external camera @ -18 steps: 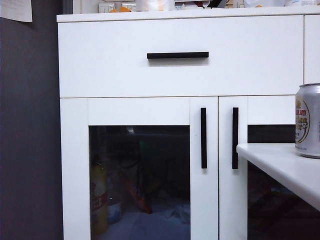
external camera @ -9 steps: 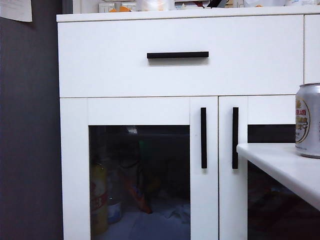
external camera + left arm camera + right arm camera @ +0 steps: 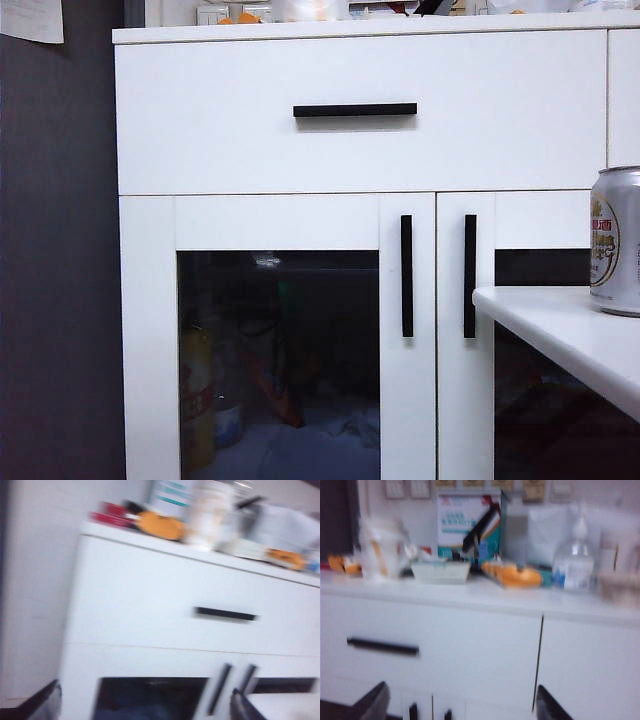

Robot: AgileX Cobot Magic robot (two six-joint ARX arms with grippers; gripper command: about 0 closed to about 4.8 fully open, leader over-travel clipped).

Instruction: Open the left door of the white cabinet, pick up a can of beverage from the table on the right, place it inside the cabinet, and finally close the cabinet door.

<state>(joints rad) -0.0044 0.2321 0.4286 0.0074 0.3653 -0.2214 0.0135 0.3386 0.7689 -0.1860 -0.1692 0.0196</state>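
Note:
The white cabinet [image 3: 220, 130] fills the exterior view, its left door [image 3: 278, 222] shut, with a dark glass panel and a vertical black handle [image 3: 407, 276]. The silver can of beverage [image 3: 616, 240] stands upright on the white table [image 3: 560, 320] at the right edge. Neither gripper shows in the exterior view. In the blurred left wrist view my left gripper [image 3: 145, 705] is open, fingers wide apart, facing the cabinet [image 3: 150, 595] from a distance. My right gripper [image 3: 462, 702] is open too, facing the drawer front [image 3: 445, 640].
The right door's handle [image 3: 470, 276] sits beside the left one. A drawer with a horizontal handle [image 3: 355, 110] lies above the doors. A yellow bottle [image 3: 197, 395] and other items show behind the glass. Boxes and bottles [image 3: 570, 565] crowd the cabinet top. A dark wall [image 3: 55, 280] stands left.

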